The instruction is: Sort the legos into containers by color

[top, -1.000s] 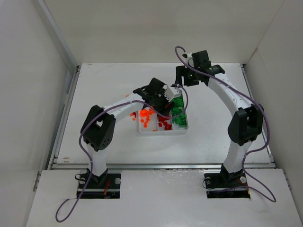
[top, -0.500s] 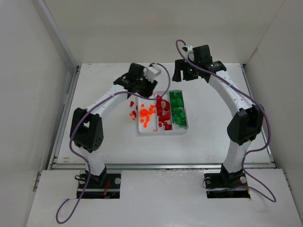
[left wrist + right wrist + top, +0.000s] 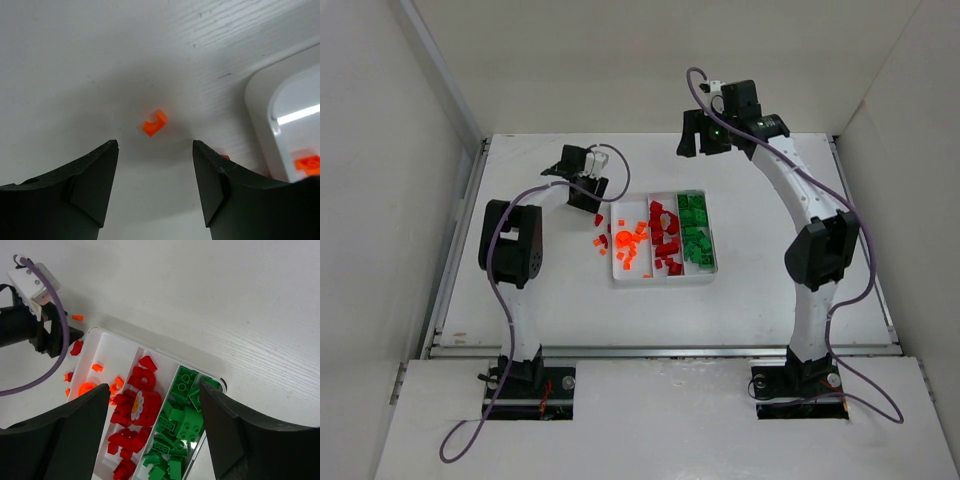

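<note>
Orange brick [image 3: 154, 123] lies loose on the table, just off the far left corner of the tray [image 3: 257, 100], framed by the parted, empty jaws of the left gripper [image 3: 155, 150]. Picking it up seems the step in hand: descend, pinch, then carry it to the orange compartment [image 3: 112, 347]. The right gripper [image 3: 154, 387] hangs wide and empty above the tray.

White-tubed left arm [image 3: 523, 320] and right arm [image 3: 805, 320] have bulky black joints, black bases [image 3: 528, 385] and trailing purple cables [image 3: 63, 325]; left gripper [image 3: 155, 145] and right gripper [image 3: 153, 386] carry matte black wedge fingers [image 3: 75, 195].
</note>
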You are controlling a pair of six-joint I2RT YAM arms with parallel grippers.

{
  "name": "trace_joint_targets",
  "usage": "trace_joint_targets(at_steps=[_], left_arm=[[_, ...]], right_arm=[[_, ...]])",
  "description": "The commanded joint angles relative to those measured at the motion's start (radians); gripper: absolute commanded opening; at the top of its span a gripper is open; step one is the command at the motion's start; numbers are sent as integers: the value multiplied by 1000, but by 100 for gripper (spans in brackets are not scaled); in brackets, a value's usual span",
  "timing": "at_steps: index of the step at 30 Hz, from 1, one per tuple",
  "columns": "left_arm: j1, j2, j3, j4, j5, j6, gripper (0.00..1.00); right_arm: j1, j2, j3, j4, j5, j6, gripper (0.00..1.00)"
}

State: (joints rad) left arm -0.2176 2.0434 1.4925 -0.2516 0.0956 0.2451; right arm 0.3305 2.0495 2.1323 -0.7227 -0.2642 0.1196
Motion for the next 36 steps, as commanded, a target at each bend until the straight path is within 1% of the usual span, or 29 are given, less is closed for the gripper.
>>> trace_joint_targets(at_steps=[1,5,9,11,12,15,16,19,20,22,27,32,36], left_arm=[[4,38,75,12,0,3,58],[15,80,87,12,0,3,58],[26,106,109,-17,0,-6,48],[37,127,121,-40,9,-6,42],[37,127,121,-63,9,-6,37],[37,138,121,-74,18,-6,30],[37,138,130,-84,18,-6,24],[37,147,143,-93,38,-15,14],[37,158,165,-94,52,-15,7],[37,167,175,-123,61,-15,0],[37,144,150,-143,61,-15,0],[37,61,140,-143,70,-6,0],[8,-1,178,-166,70,8,0]], right_arm=[[7,0,73,-4,-4,-11,78],[7,9,84,-4,16,-11,78],[7,18,84,-4,16,-11,78],[7,18,84,-4,25,-11,78],[7,29,84,-4,25,-11,79],[7,41,84,-4,16,-11,79],[7,50,93,-4,16,-11,79],[7,61,112,-4,-4,-11,79],[7,61,112,-4,-4,-11,79],[7,61,112,-4,-4,-11,79],[7,61,112,-4,-4,-11,79],[7,43,92,-4,-4,-1,79],[7,21,58,15,-4,-1,79]])
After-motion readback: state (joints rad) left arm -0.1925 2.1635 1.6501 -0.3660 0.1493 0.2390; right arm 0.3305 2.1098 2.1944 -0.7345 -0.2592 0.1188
